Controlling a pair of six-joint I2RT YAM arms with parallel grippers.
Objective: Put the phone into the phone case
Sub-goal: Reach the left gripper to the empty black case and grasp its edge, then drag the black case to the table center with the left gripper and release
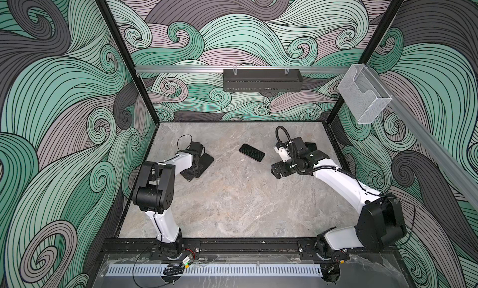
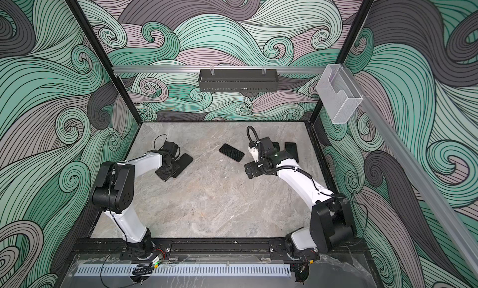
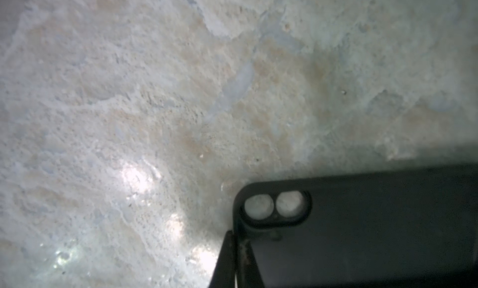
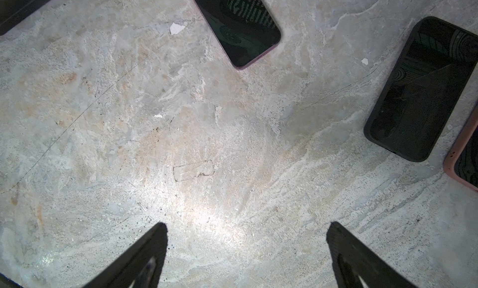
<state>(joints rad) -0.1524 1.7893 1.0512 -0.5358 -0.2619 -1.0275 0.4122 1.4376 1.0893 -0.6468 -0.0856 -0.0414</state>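
The left jaws pinch the case [image 1: 207,160] rim, centre-left in both top views; the right jaws hang spread over the worktop [image 4: 207,144], phone [image 1: 252,152] at frame centre.

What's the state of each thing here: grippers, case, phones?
Black matte phone case: empty, table shows through its camera cutout.
Left gripper: shut on that case's edge.
Right gripper: open, holding nothing.
Pink-edged rectangular phone, mid-table: flat, screen up, dark.
Black-rimmed rectangular phone: flat, screen up, dark.
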